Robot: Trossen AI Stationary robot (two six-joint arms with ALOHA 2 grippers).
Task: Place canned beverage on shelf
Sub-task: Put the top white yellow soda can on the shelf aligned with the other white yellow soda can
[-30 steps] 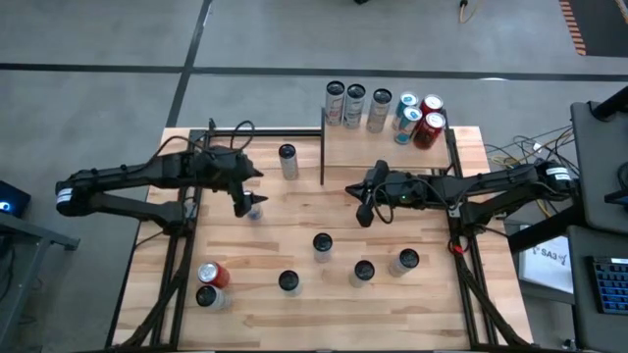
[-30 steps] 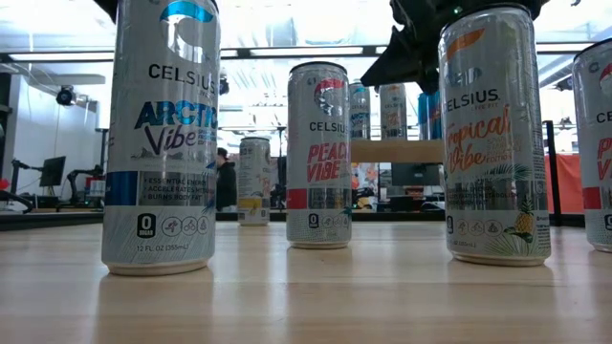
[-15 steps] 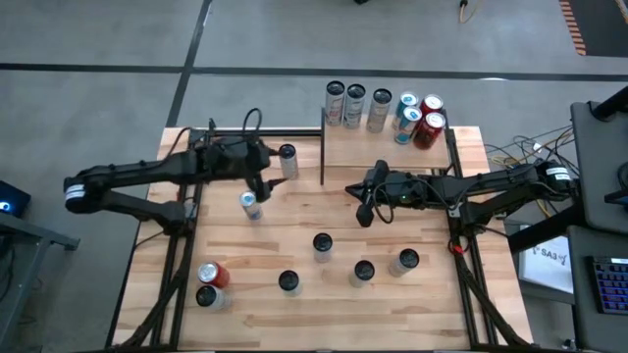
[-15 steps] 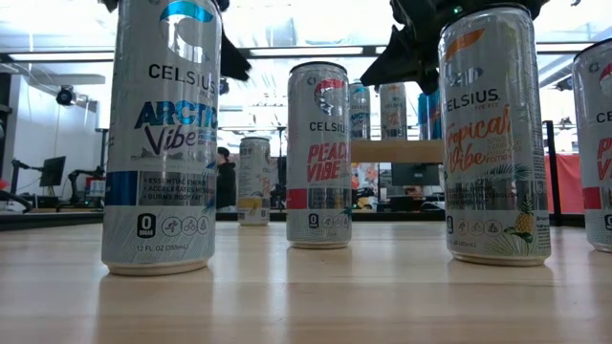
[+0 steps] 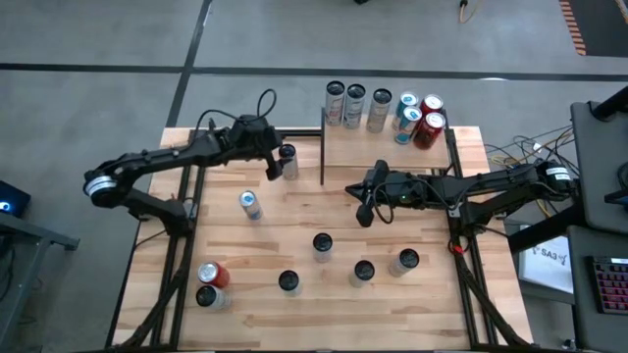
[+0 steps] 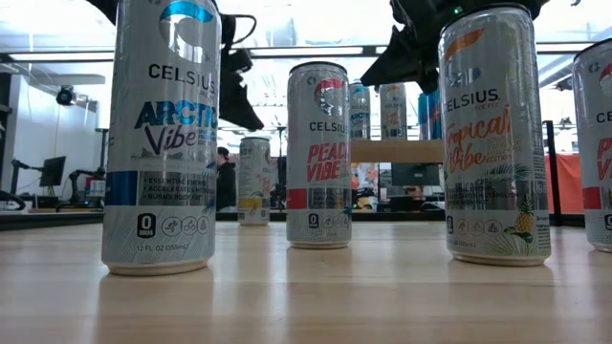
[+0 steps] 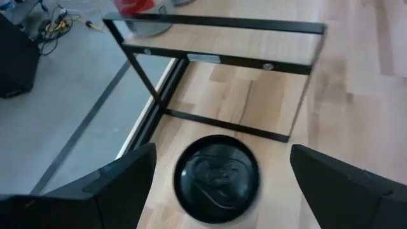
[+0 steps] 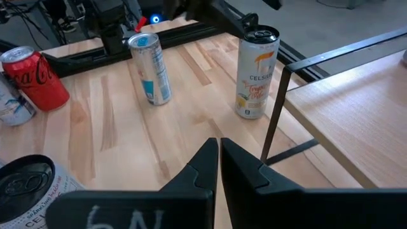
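A silver can with a dark top (image 5: pixel 287 159) stands upright on the table just left of the shelf (image 5: pixel 385 149), a light-wood board with black posts. My left gripper (image 5: pixel 274 165) is open and hovers over this can. In the left wrist view its two fingers stand on either side of the can's top (image 7: pixel 217 178) without touching it. The can also shows in the right wrist view (image 8: pixel 257 73). A blue-and-white can (image 5: pixel 249 204) stands alone nearer the table's left. My right gripper (image 5: pixel 365 212) is shut and empty, in front of the shelf (image 8: pixel 346 95).
Several cans stand along the shelf's far edge (image 5: pixel 381 110), two of them red. Several more cans stand near the table's front (image 5: pixel 363 272), with a red one at the front left (image 5: pixel 214 275). A black frame rail (image 5: pixel 245 132) runs along the far left.
My left gripper has moved from over the blue-and-white can toward the table's far edge and right, ending above the silver can beside the shelf. The blue-and-white can stands where it was, now uncovered. My right arm has kept still.
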